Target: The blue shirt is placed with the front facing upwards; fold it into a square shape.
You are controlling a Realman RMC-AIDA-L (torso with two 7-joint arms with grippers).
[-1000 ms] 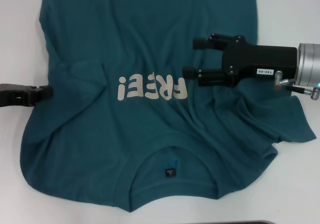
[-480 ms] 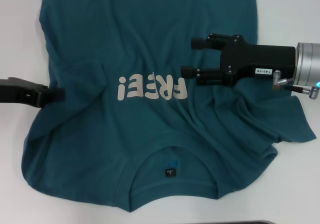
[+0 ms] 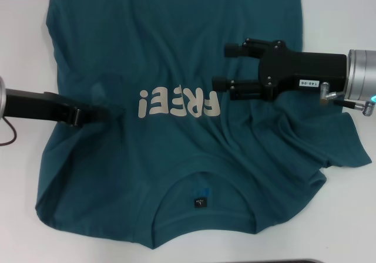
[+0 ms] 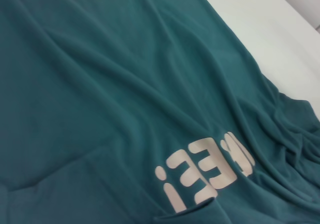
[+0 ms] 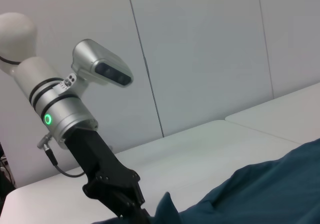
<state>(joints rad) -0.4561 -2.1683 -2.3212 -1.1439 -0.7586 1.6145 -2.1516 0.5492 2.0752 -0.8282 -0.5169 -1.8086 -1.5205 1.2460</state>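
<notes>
The blue shirt (image 3: 176,46) lies front up on the white table (image 3: 23,51), its cream "FREE!" lettering (image 3: 179,103) across the chest and the black neck label (image 3: 201,202) near the front edge. My left gripper (image 3: 100,115) reaches in from the left, shut on the shirt's left sleeve, which is drawn in toward the lettering. The right wrist view shows this gripper (image 5: 142,211) with a peak of fabric raised at it. My right gripper (image 3: 223,67) hovers open over the shirt just right of the lettering, holding nothing. In the left wrist view the shirt (image 4: 100,84) fills most of the frame.
Bare white table shows left of the shirt and at the far right (image 3: 341,16). The shirt's right sleeve (image 3: 329,140) lies rumpled under the right arm. A dark edge (image 3: 294,261) runs along the table's front. Grey wall panels (image 5: 200,49) stand behind the table.
My left gripper has moved right onto the shirt, dragging the left sleeve and the shirt's left edge inward. The right gripper has barely moved.
</notes>
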